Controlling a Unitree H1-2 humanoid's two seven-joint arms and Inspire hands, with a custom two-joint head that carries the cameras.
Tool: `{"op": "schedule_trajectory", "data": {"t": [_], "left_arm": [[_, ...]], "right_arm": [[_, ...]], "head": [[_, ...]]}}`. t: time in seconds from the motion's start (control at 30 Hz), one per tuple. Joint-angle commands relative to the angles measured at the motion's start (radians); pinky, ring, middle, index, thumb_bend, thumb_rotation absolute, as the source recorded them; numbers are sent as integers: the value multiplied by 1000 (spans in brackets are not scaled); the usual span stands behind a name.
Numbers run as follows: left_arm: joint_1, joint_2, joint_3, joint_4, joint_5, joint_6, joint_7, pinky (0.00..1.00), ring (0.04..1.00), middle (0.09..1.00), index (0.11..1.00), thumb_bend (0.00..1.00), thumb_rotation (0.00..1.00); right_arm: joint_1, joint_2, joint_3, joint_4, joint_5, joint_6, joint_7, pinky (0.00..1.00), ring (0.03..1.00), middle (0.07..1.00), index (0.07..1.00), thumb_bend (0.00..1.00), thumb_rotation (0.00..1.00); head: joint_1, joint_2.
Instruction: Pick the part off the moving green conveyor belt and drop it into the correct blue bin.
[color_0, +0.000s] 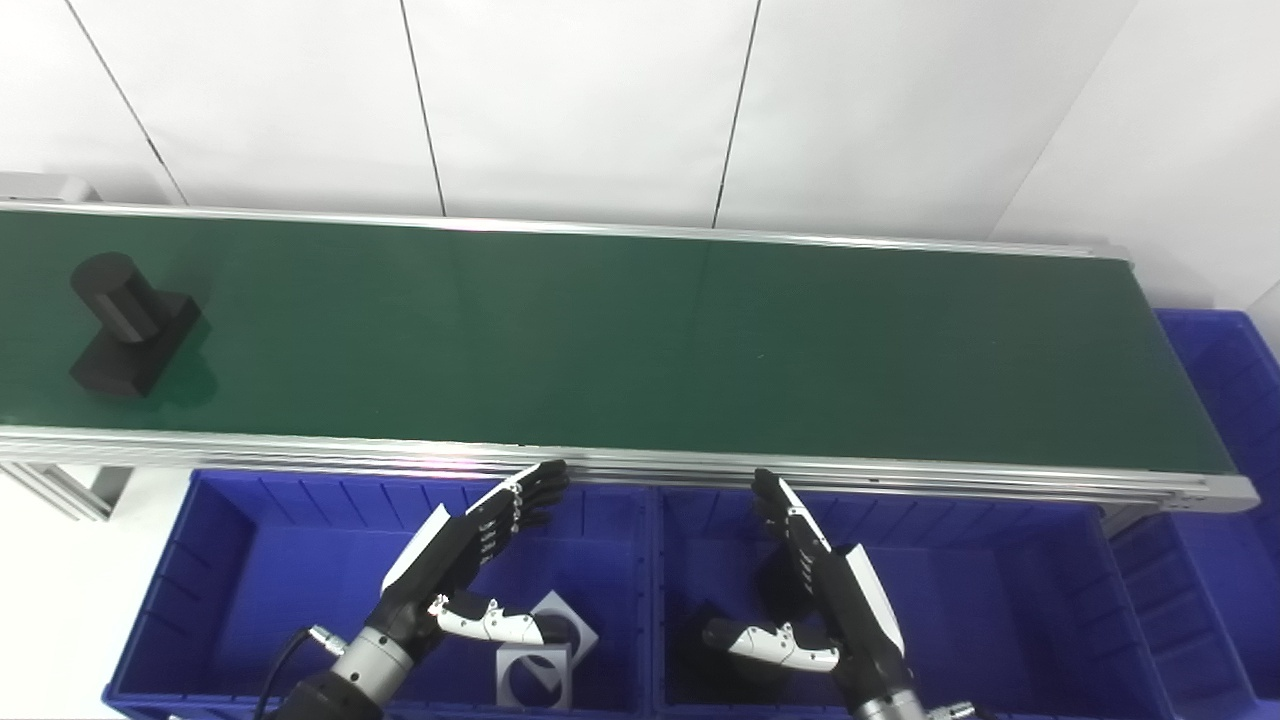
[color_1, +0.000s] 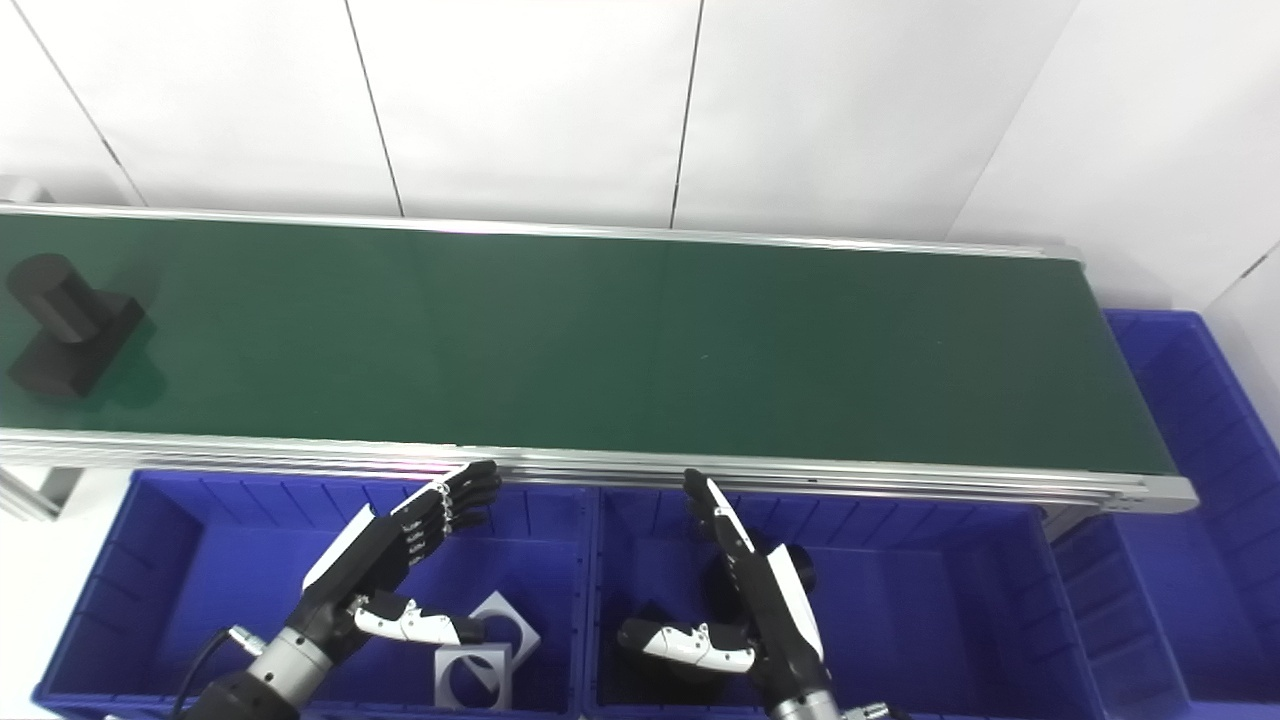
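A black part (color_0: 125, 325), a short cylinder standing on a square block, rides at the far left of the green conveyor belt (color_0: 640, 340). My left hand (color_0: 470, 560) hovers open over the left blue bin (color_0: 230, 560), fingers stretched toward the belt's near rail. Over the middle blue bin (color_0: 1010, 590) my right hand (color_0: 815, 590) is also open, thumb out to the left. Neither hand holds anything, and both are far from the part.
Grey square plates with round holes (color_0: 540, 665) lie in the left bin under my left hand. Dark parts (color_0: 775, 590) sit in the middle bin, partly hidden by my right hand. A third blue bin (color_0: 1230, 400) stands past the belt's right end. A white panelled wall backs the belt.
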Motion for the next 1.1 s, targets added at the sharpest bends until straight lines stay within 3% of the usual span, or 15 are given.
{"op": "schedule_trajectory", "data": {"t": [0.0,0.93,1.07], "left_arm": [[-19,6,1,-19,-9,-39,-2,872,901,904,897,884,142],[-18,6,2,-18,-14,-36,-6,873,900,901,891,883,133],[-14,2,0,-10,-8,-44,-2,866,897,898,890,886,133]], "right_arm": [[-8,3,2,-20,1,-28,-7,939,938,948,961,927,402],[-8,4,1,-23,-6,-20,-8,931,937,946,962,925,413],[-7,0,1,-5,-6,-49,-13,924,938,948,962,923,413]], "head": [[0,2],[2,-2],[62,-26]]}}
